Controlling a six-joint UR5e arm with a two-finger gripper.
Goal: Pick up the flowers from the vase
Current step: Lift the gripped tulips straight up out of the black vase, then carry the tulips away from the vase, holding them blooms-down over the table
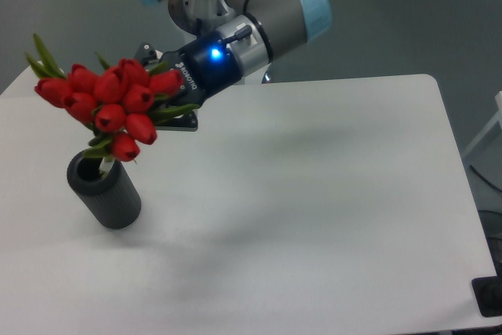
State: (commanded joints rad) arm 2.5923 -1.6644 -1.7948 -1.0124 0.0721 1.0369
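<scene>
A robot arm (274,5), grey with pale blue joint caps, reached in from the top of the view toward the left side of a white table (314,194). At its end a black gripper (174,100) with a small blue light lit on its body had its jaws clamped on the flowers (110,103), one finger on each side of the stems, where they met the blooms. The flowers were a tight cluster of red tulip buds, with narrow green leaves sticking up and to the left at the top of the bunch and more green showing between the buds. The bunch was tilted, its heads pointing up toward the camera, and it hung above and a little to the right of the vase (104,191). The vase was a plain dark grey cylinder standing upright near the left edge of the table. Its round mouth faced up and the hollow inside looked dark. The lowest bud sat just above the rim, and a pale green stem tip reached down to the opening; whether that tip was inside the mouth or just over it could not be told from this angle. A soft shadow of the arm lay across the middle of the table. Behind the table the floor (392,29) was grey.
</scene>
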